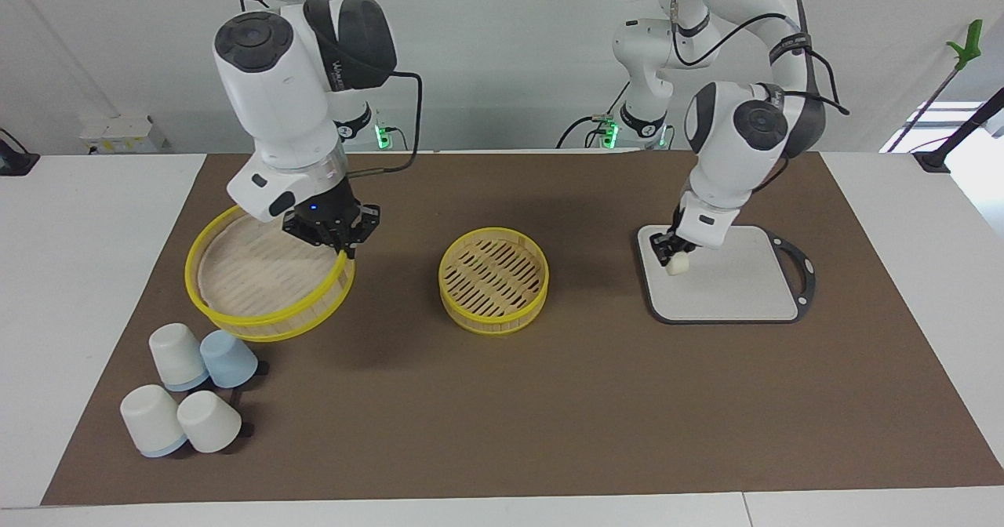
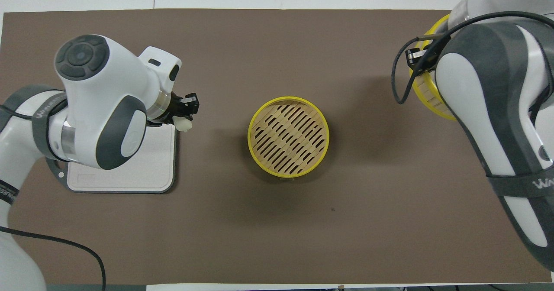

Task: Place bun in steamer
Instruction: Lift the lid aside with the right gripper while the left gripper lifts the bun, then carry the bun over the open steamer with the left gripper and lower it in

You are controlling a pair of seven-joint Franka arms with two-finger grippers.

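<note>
Your left gripper [image 1: 676,258] has its jaws closed on the bun [image 1: 678,264], which hangs just below the fingertips, raised a little over the corner of the grey board [image 1: 753,284]. Your right gripper [image 1: 339,245] has its jaws pinched on the yellow rim of the steamer lid [image 1: 267,280], holding it tilted in the air above the brown mat [image 1: 549,401], over the spot beside the upturned cups [image 1: 188,390]. The steamer base [image 1: 493,279] sits open on the mat between your two grippers, well apart from both.
</note>
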